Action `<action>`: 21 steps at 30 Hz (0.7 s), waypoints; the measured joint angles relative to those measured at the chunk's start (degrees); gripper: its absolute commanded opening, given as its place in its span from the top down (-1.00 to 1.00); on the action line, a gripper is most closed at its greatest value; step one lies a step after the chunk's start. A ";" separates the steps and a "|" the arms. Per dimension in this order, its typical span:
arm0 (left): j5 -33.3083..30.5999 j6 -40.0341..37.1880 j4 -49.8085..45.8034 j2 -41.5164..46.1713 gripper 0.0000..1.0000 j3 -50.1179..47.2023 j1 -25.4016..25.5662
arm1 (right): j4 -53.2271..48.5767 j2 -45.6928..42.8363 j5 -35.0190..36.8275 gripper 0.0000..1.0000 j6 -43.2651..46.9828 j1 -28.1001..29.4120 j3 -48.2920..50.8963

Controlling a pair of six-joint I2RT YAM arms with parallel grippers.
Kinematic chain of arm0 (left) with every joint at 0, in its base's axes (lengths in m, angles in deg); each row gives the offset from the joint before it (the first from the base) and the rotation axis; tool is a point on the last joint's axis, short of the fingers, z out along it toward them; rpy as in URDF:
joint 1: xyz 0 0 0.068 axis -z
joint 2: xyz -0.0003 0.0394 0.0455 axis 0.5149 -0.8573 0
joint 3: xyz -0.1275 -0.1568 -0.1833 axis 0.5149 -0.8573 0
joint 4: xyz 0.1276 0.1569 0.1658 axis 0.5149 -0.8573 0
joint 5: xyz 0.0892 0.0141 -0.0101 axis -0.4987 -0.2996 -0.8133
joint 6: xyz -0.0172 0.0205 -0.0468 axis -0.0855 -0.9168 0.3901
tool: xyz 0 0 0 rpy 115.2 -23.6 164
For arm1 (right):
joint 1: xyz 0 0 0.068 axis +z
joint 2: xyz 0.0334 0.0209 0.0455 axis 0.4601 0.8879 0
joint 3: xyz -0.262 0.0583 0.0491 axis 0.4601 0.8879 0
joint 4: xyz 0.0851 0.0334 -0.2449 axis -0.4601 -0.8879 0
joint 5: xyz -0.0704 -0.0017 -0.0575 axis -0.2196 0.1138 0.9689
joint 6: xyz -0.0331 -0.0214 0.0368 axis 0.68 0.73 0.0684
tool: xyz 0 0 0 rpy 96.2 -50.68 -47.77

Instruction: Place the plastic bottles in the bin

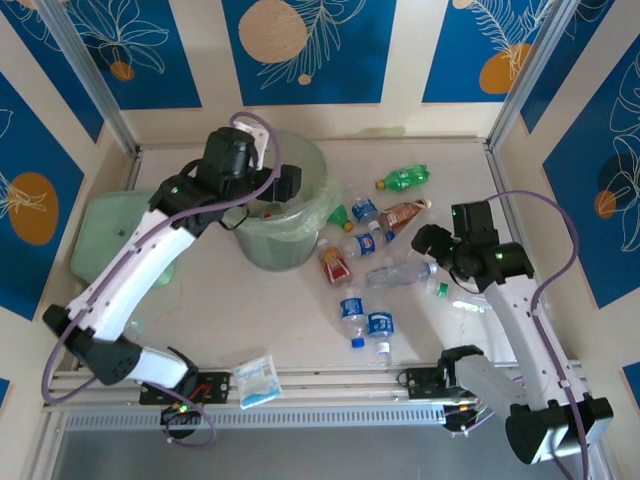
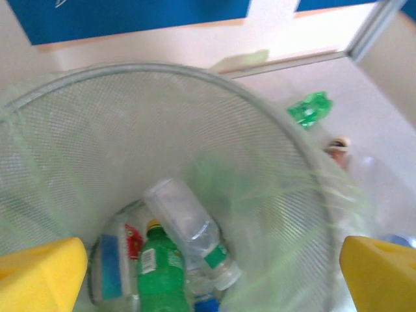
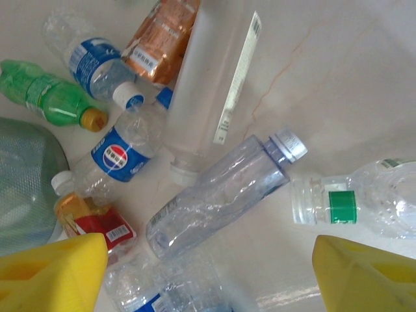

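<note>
My left gripper (image 1: 270,185) hangs open over the bin (image 1: 312,160), a pale-green bucket lined with a bag. Nothing is between its yellow fingers (image 2: 45,276). Inside the bin (image 2: 162,68) lie a clear bottle with a green band (image 2: 188,227), a green soda bottle (image 2: 159,276) and a blue-labelled one (image 2: 110,270). Several plastic bottles (image 1: 368,243) lie scattered on the table right of the bin. My right gripper (image 1: 435,245) is open above them, its gap (image 3: 208,273) just past the base of a large clear bottle (image 3: 218,195). A green-banded clear bottle (image 3: 357,205) lies to the right.
A flat pale-green lidded box (image 1: 110,235) lies left of the bin under the left arm. A blue-white sachet (image 1: 257,380) rests by the front rail (image 1: 330,385). A green bottle (image 1: 405,178) and a brown-labelled one (image 1: 405,213) lie toward the back wall.
</note>
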 measured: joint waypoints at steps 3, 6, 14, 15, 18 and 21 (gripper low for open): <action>1.99 -0.66 2.29 3.54 -0.99 -3.96 3.91 | 0.17 1.60 -0.04 -0.67 1.01 -2.64 -0.87; 3.52 -1.29 4.50 6.10 -0.99 -10.08 10.38 | 0.72 4.74 -0.39 -0.66 2.05 -4.83 -1.90; 6.38 1.57 9.44 8.57 -0.98 -28.28 20.24 | 5.20 19.98 -1.57 -0.60 3.48 -6.78 -6.03; 6.67 1.92 9.86 8.76 -0.99 -29.73 20.46 | 5.81 21.59 -1.73 -0.60 3.50 -6.75 -6.58; 7.08 3.37 11.85 9.46 -0.97 -33.64 20.90 | 7.17 26.32 -1.70 -0.60 3.50 -6.25 -8.35; 7.54 4.66 13.75 9.68 -0.97 -36.02 21.24 | 8.11 31.43 -1.46 -0.64 3.63 -4.79 -10.80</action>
